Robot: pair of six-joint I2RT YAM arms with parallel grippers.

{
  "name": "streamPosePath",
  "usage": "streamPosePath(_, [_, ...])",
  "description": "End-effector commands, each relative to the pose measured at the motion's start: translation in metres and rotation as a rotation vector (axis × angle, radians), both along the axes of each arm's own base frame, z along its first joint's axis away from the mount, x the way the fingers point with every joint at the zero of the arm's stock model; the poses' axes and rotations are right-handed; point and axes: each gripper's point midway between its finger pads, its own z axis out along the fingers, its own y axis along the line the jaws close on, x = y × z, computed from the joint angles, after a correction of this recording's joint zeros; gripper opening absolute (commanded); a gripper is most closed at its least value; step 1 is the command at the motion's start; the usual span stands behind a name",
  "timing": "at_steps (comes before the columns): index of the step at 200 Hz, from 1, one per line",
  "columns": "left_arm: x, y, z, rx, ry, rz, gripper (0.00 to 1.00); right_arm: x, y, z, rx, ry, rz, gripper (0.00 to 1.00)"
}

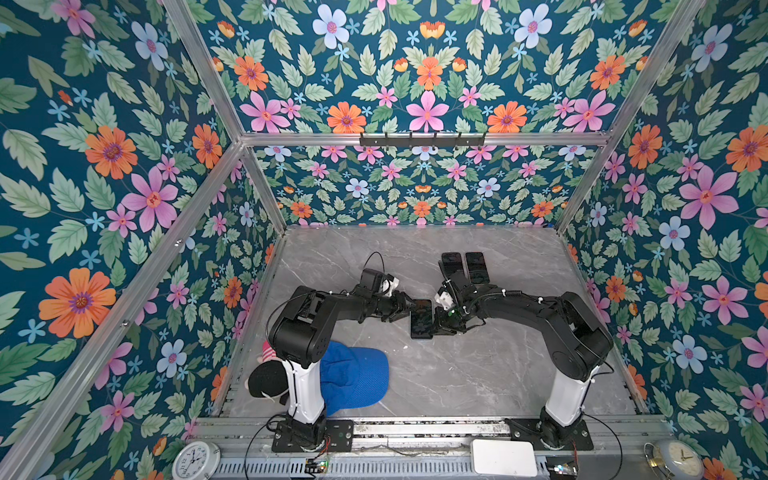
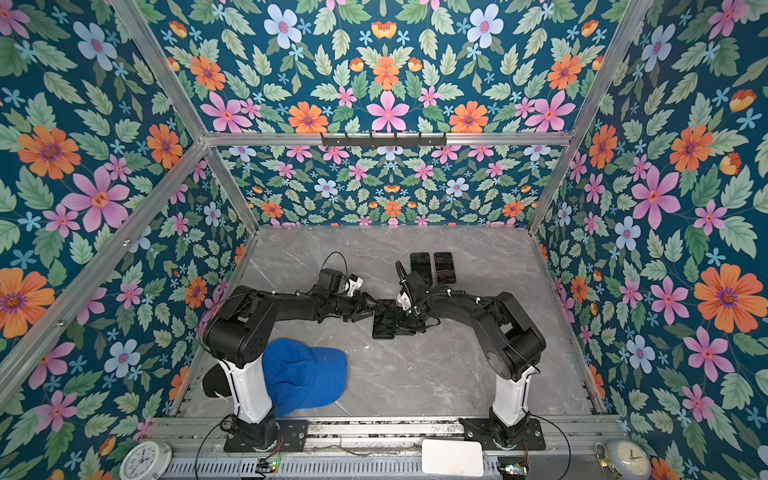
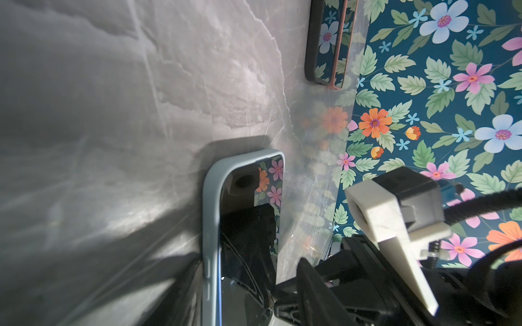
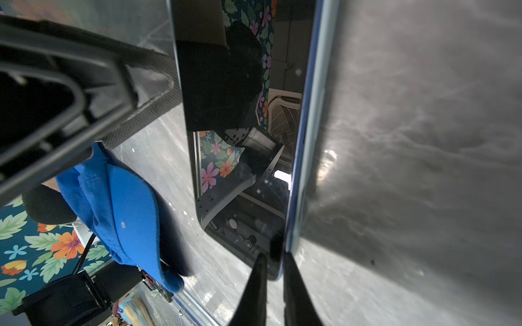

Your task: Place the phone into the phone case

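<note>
Near side: blue cap (image 1: 357, 376) by the left arm's base, well apart from the work. Ignore.

Mid table (image 1: 478, 374): phone (image 1: 421, 319), screen up, long axis running near-to-far toward the back wall. Both arms meet it across the short axis.

Right gripper (image 4: 274, 264) points mostly down, tilted toward the phone. Its fingers (image 4: 255, 285) are drawn almost together and pinch the phone's right long edge close to the near corner, one tip on the glass side and one on the outer side of the rim. The dark shadow beneath suggests that edge is raised off the table rather than flat.

Left gripper (image 1: 406, 311) sits at the left long edge, nearer the far end. Its tips are hidden in every view; it stands about half open, but I cannot tell whether it grips or only braces.

Pale rim (image 3: 210, 223) runs along the phone's left side and round the far end. It is likely the case, on at that side. The rim on the right side is unclear, so seating is unknown.

Key relation: the grippers oppose each other left and right with the phone between them, so neither is nearer. My read is that the next move is a press across the short axis to seat the right edge. The risk is a slip at the thin pinch.

Far: spare phones (image 1: 452, 266), two side by side, parallel to the main one, just behind the right wrist.
</note>
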Motion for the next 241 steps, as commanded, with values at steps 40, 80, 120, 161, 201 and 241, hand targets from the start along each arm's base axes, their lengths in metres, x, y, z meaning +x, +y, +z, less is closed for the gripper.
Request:
streamPosePath(40, [-0.009, 0.013, -0.025, 0.099, 0.074, 0.044, 0.56, 0.000, 0.003, 0.000, 0.005, 0.008, -0.008, 0.11])
streamPosePath(80, [-0.019, 0.029, -0.020, 0.200, 0.077, 0.036, 0.56, 0.004, -0.007, 0.013, -0.038, -0.042, -0.019, 0.13])
streamPosePath(120, [-0.044, 0.042, -0.012, 0.260, 0.132, 0.031, 0.55, 0.005, -0.012, 0.016, -0.053, -0.063, -0.038, 0.26])
streamPosePath(161, [-0.075, 0.036, -0.004, 0.291, 0.165, 0.015, 0.44, 0.002, -0.016, 0.016, -0.048, -0.082, -0.051, 0.36])
streamPosePath(201, [-0.086, 0.020, 0.004, 0.291, 0.160, 0.001, 0.35, 0.002, -0.016, 0.019, -0.037, -0.097, -0.051, 0.36])
streamPosePath(241, [-0.087, 0.012, 0.002, 0.329, 0.161, -0.015, 0.32, 0.001, -0.016, 0.019, -0.034, -0.098, -0.049, 0.36])
